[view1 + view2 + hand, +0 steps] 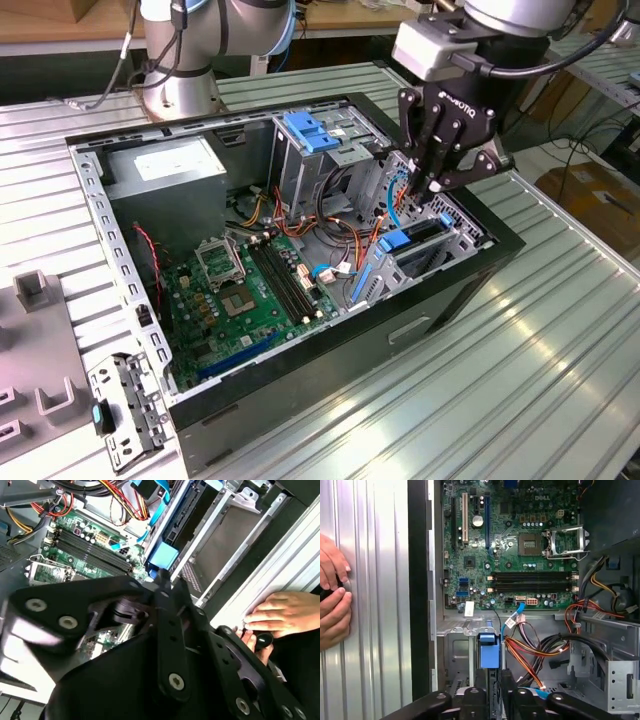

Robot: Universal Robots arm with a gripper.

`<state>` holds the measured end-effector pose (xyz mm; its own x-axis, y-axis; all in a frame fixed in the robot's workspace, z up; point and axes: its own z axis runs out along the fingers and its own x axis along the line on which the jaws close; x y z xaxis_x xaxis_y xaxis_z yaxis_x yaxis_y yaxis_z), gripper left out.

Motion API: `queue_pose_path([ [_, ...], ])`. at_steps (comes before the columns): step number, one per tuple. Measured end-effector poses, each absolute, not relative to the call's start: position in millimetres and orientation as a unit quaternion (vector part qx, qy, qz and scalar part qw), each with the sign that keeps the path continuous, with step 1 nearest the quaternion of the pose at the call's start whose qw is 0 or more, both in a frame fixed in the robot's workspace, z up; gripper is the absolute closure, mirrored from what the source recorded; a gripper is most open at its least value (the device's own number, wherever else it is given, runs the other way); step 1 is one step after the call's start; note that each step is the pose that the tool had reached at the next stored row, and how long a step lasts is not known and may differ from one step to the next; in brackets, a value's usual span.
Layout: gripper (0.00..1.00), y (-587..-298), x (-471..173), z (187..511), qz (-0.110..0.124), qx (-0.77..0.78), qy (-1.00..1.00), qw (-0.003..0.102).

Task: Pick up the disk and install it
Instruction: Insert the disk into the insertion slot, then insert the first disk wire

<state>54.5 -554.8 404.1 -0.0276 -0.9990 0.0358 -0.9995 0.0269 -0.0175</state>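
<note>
The disk (408, 242) stands on edge in the metal bay at the case's side on the exterior view's right. Its bright blue carrier end (488, 650) faces the motherboard. My gripper (433, 187) hangs directly above the disk's upper edge, its black fingers slightly open and closing with nothing held between them. In both wrist views the blue carrier end (162, 556) lies just beyond my fingertips (481, 679). I cannot tell whether the tips touch the disk.
The open case holds a green motherboard (250, 290), loose orange and red cables (535, 647) and a tall drive cage with a blue latch (310, 132). A person's hand (332, 600) rests on the ribbed table beside the case. A grey bracket (125, 410) lies near the front corner.
</note>
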Motion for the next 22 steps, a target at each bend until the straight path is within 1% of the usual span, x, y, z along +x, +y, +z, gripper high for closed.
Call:
queue_pose_path([
  [1,0.82,-554.8,54.5,401.0,0.019,0.697,-0.717,0.007],
  [2,0.82,-554.8,54.5,398.9,0.019,0.697,-0.716,0.007],
  [3,0.88,-554.9,54.5,396.7,0.019,0.697,-0.716,0.007],
  [4,0.89,-555.0,54.5,394.7,0.019,0.697,-0.716,0.007],
  [10,0.89,-555.0,55.4,377.4,0.019,0.697,-0.716,0.007],
  [22,0.89,-555.1,55.4,375.3,0.019,0.697,-0.716,0.007],
])
